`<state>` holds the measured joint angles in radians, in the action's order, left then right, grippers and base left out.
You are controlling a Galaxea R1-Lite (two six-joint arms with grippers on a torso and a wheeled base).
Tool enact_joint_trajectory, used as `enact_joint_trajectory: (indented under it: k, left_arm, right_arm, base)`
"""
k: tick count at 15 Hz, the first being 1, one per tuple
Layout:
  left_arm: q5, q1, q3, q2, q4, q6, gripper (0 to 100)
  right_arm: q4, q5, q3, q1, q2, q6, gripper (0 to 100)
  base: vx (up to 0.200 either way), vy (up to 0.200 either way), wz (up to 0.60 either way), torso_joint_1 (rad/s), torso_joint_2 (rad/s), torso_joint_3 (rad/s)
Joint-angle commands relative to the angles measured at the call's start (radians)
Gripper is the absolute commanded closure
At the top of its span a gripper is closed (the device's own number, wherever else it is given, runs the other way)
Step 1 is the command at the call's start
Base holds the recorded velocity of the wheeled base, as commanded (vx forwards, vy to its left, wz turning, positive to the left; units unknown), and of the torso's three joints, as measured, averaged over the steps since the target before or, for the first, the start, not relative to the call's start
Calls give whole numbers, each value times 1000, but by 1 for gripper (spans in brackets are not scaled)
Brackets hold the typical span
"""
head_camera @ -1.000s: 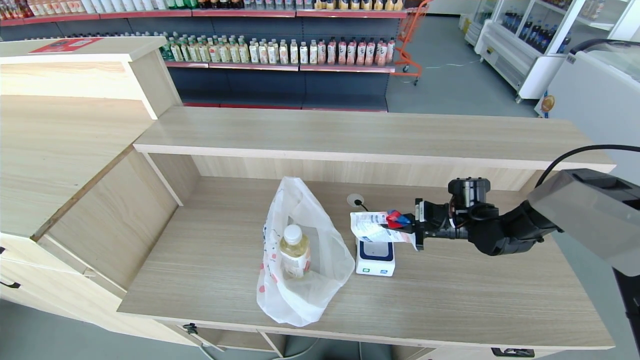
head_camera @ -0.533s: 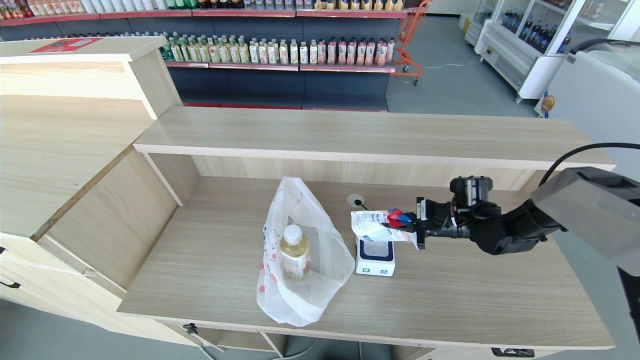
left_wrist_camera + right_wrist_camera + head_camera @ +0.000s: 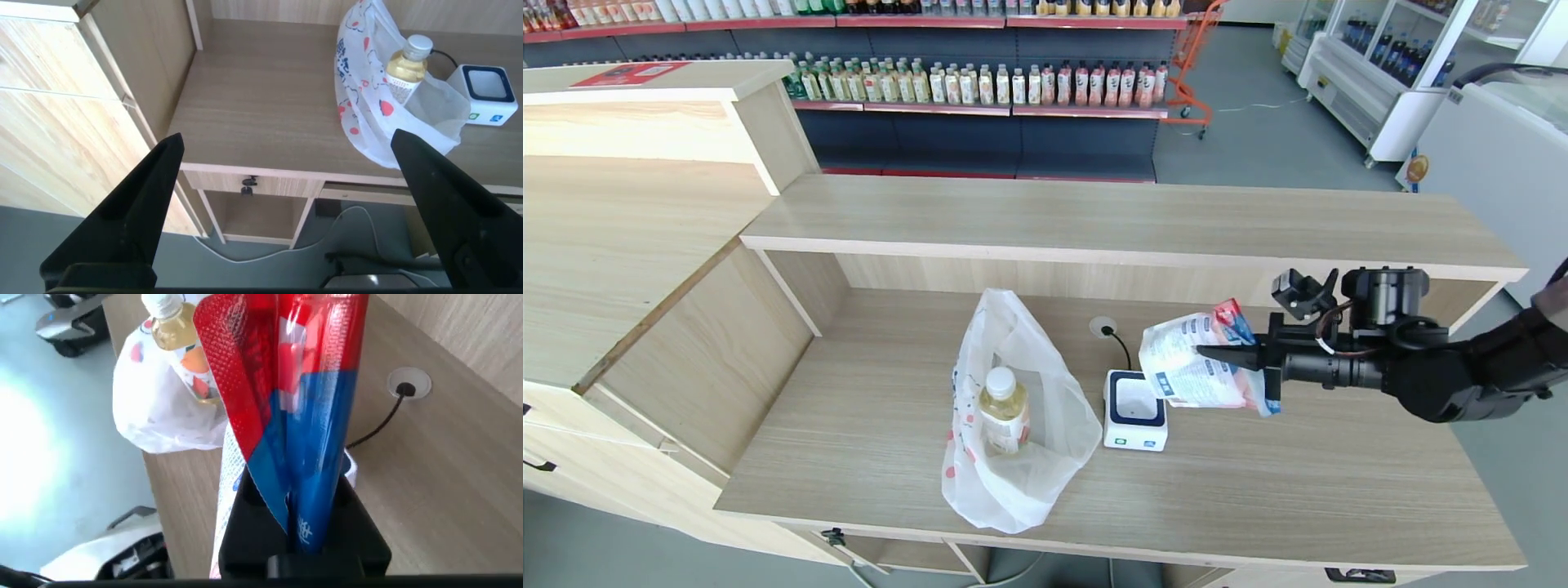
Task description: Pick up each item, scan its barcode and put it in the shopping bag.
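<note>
Counter edges: the pale wood counter (image 3: 1298,490) is closed at 12 o'clock by a raised wooden ledge (image 3: 1111,216) and at 9 o'clock by a side panel; its front edge runs along 6 o'clock.
Room to move: a wide stretch of wood lies from the scanner out to the counter's edge at 3 o'clock, and another between the bag and the side panel.
Right arm: it comes in from 3 o'clock, roughly level, above the counter.
Right gripper: the right gripper (image 3: 1229,357) is clamped on a white, red and blue snack packet (image 3: 1196,367), pinching its red and blue end (image 3: 310,400).
Packet: it is held in the air, at about 2 o'clock from the white square barcode scanner (image 3: 1135,420), near it but apart.
Bag: the white plastic shopping bag with red dots (image 3: 1045,441) stands just beside the scanner at 9 o'clock, mouth open.
In the bag: a pale yellow drink bottle with a white cap (image 3: 1003,416) stands upright.
Cable: a black lead runs from the scanner to a round grommet (image 3: 1103,327) at 11 o'clock.
Left gripper: the left gripper (image 3: 286,143) hangs out beyond the counter's front edge, its dark fingers (image 3: 139,212) spread wide, holding nothing.
</note>
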<state>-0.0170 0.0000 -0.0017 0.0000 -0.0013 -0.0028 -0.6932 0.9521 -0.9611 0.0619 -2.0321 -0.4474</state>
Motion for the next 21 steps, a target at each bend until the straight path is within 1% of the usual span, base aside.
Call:
enact_joint_trajectory:
  k: [1,2,4,6,8,11,12,13,15,17,20,21]
  left_arm:
    - [0,0,0,0,0,0,0]
    - [0,0,0,0,1,0,0]
    - [0,0,0,0,0,0,0]
    - [0,0,0,0,0,0,0]
    - [0,0,0,0,0,0,0]
    - [-1,0,0,0,0,0,0]
    - [0,0,0,0,0,0,0]
    - [0,0,0,0,0,0,0]
    - [0,0,0,0,0,0,0]
    - [0,0,0,0,0,0,0]
    - [0,0,0,0,0,0,0]
    - [0,0,0,0,0,0,0]
  right_arm:
    - [3,-121,105,21,197,187,100]
    - [4,-173,107,55,194,208,100]
    - [12,-236,105,114,141,214,100]
    - [87,-248,93,180,96,228,100]
    - [90,-250,56,239,33,227,100]
    - [90,-253,-93,296,-97,216,100]
    - [90,-253,-108,300,-112,211,100]
    - [92,-256,-205,314,-197,162,100]
    - [93,-260,-292,322,-278,116,100]
    - [98,-296,-355,325,-335,88,100]
    - [100,-360,-458,366,-424,88,100]
    - [100,-363,-485,377,-448,88,100]
  base:
    - [0,0,0,0,0,0]
    - [0,0,0,0,0,0]
    - [0,0,0,0,0,0]
    - [0,0,0,0,0,0]
    - [0,0,0,0,0,0]
    - [0,0,0,0,0,0]
    - [0,0,0,0,0,0]
    - [0,0,0,0,0,0]
    - [0,0,0,0,0,0]
    - [0,0,0,0,0,0]
    - [0,0,0,0,0,0]
    - [0,0,0,0,0,0]
